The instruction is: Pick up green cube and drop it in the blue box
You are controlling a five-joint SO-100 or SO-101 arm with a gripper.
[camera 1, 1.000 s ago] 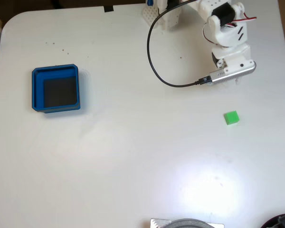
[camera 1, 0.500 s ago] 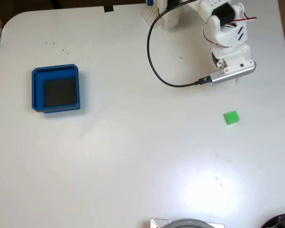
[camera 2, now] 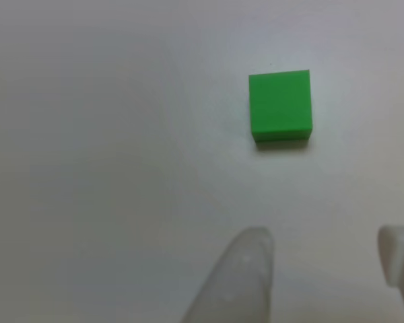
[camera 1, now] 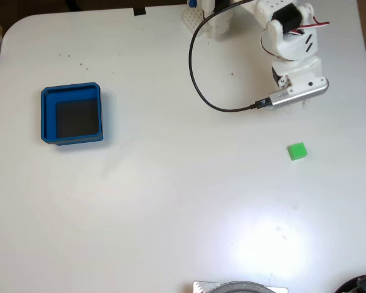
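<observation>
The green cube [camera 1: 297, 151] lies on the white table at the right of the fixed view, below the folded white arm [camera 1: 291, 43]. In the other view the green cube [camera 2: 281, 108] sits flat on the table, just beyond my gripper [camera 2: 323, 259]. The gripper is open, with nothing between its two white fingertips [camera 2: 246, 269], and the cube is apart from them. The blue box [camera 1: 71, 114], a shallow tray with a dark floor, rests far to the left in the fixed view.
A black cable [camera 1: 198, 73] loops from the arm's base to a silver camera module [camera 1: 296, 93] on the wrist. A grey round object [camera 1: 241, 287] pokes in at the bottom edge. The white table [camera 1: 171, 201] lies bare between cube and box.
</observation>
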